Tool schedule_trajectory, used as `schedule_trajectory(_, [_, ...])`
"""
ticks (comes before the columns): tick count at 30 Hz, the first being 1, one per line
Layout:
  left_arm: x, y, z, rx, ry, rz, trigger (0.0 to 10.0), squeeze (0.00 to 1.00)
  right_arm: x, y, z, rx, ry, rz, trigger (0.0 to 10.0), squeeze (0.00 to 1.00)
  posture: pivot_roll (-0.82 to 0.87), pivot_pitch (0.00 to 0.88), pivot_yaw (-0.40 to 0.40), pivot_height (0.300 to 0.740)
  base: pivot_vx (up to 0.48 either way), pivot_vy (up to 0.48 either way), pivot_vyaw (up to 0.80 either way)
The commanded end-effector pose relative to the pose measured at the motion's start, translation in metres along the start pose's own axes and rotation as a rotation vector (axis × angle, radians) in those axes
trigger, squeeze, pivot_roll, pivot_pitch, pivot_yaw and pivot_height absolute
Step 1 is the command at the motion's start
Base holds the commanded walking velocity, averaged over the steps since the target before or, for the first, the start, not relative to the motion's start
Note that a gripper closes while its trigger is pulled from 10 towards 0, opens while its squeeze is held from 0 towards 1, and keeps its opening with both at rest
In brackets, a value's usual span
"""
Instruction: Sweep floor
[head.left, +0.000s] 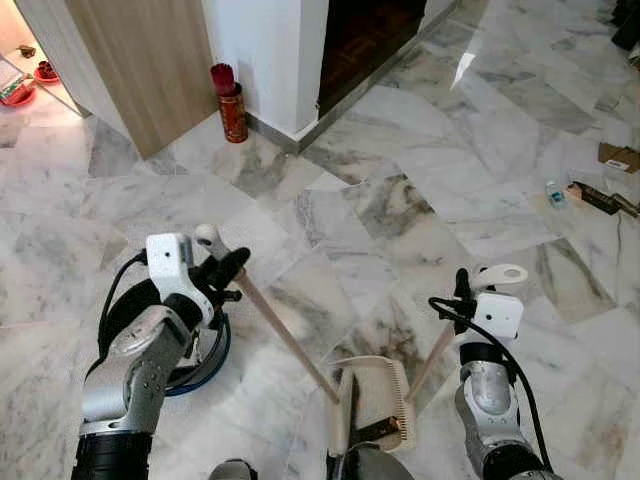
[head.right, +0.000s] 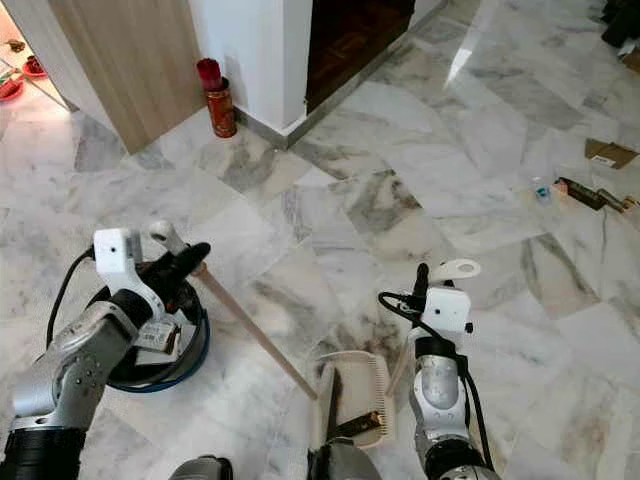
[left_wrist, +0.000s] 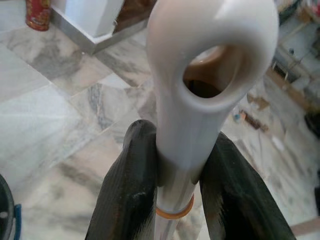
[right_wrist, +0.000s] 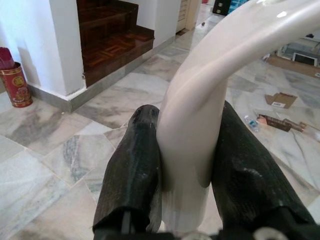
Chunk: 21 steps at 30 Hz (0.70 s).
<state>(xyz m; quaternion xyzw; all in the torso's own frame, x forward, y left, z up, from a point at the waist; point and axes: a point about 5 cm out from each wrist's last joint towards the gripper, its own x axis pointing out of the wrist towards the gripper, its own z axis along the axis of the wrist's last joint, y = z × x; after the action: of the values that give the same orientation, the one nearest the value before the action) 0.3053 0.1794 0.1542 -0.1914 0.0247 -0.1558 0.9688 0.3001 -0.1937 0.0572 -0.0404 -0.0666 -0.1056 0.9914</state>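
- Gripping broom (head.left: 290, 345) handle, left gripper (left_wrist: 175, 180) clamped tight.
- Right gripper (right_wrist: 185, 165) clamped on dustpan (head.left: 385, 405) handle.
- Keep pan flat on floor (head.left: 420, 180), sweep short strokes toward it.

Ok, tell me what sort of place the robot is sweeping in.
Most likely a home's hallway or living area: a polished marble floor, a dark wooden stair rising behind a white pillar, and a red tin standing at the pillar's foot.

Grey-veined white marble floor (head.left: 420, 150) spreads beyond the broom's handle tip — a white pillar (head.left: 268, 55), a wood-panelled wall (head.left: 140, 60), dark wooden stairs (right_wrist: 112, 42) and a red canister (head.left: 232, 105).
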Motion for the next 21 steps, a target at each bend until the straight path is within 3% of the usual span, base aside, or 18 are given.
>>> schedule_trajectory(1, [0.002, -0.007, 0.004, -0.077, -0.029, -0.048, 10.0, 0.00, -0.012, -0.006, -0.017, -0.019, 0.096, -0.014, 10.0, 0.00, 0.26, 0.262, -0.085, 0.740, 0.000, 0.000, 0.00])
schedule_trajectory(3, [0.003, -0.004, 0.022, 0.010, -0.106, -0.021, 10.0, 0.00, -0.010, -0.007, -0.017, -0.016, 0.105, -0.017, 10.0, 0.00, 0.27, 0.250, -0.086, 0.740, 0.000, 0.000, 0.00])
schedule_trajectory(10, [0.003, -0.006, 0.051, 0.141, -0.273, 0.028, 10.0, 0.00, -0.004, -0.008, -0.012, 0.000, 0.087, -0.036, 10.0, 0.00, 0.28, 0.211, -0.093, 0.740, 0.000, 0.000, 0.00])
schedule_trajectory(12, [0.003, -0.009, 0.060, 0.344, -0.320, 0.039, 10.0, 0.00, 0.001, -0.009, -0.008, 0.022, 0.072, -0.055, 10.0, 0.00, 0.28, 0.192, -0.098, 0.740, 0.000, 0.000, 0.00])
schedule_trajectory(17, [0.006, -0.010, 0.066, 0.477, -0.358, 0.062, 10.0, 0.00, 0.008, -0.012, -0.002, 0.074, 0.056, -0.095, 10.0, 0.00, 0.29, 0.152, -0.104, 0.740, 0.000, 0.000, 0.00])
schedule_trajectory(21, [0.008, -0.007, 0.060, 0.487, -0.365, 0.079, 10.0, 0.00, 0.018, -0.016, 0.010, 0.101, 0.008, -0.131, 10.0, 0.00, 0.28, 0.132, -0.104, 0.740, 0.000, 0.000, 0.00])
